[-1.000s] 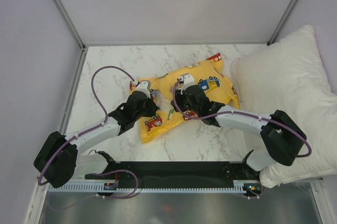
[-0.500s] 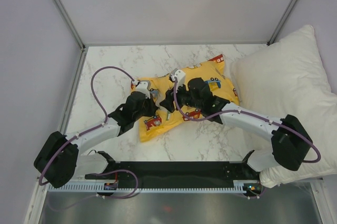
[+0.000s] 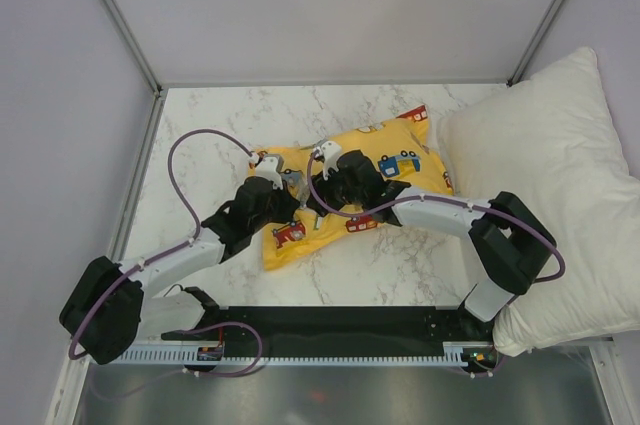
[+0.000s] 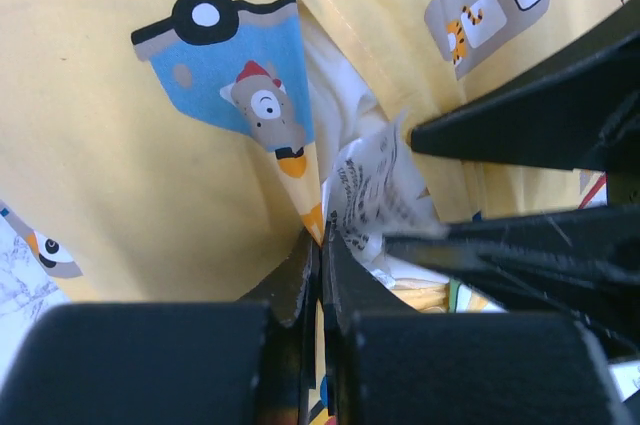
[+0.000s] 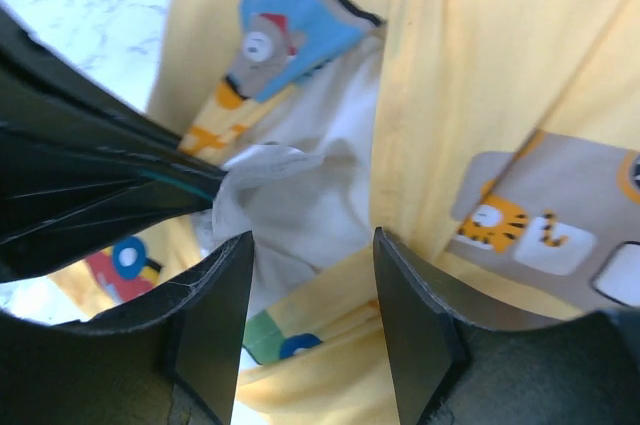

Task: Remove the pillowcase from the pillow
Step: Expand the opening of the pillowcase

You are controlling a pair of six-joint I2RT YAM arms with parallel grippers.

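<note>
Moved leftward since a second ago, the right gripper (image 5: pixel 310 237) is held spread beside the left gripper (image 4: pixel 320 245), which is pressed shut on the hem of the bright yellow vehicle-printed fabric pillowcase (image 3: pixel 395 160). White marble tabletop (image 3: pixel 215 125) is seen bare at the left, front and back. Cream-beige soft pillow (image 5: pixel 328 125) is exposed at the opening; a white printed tag (image 4: pixel 372 190) there is unreadable.

pillow (image 5: pixel 300 200) mostly hidden inside the pillowcase (image 3: pixel 372 142)
</note>
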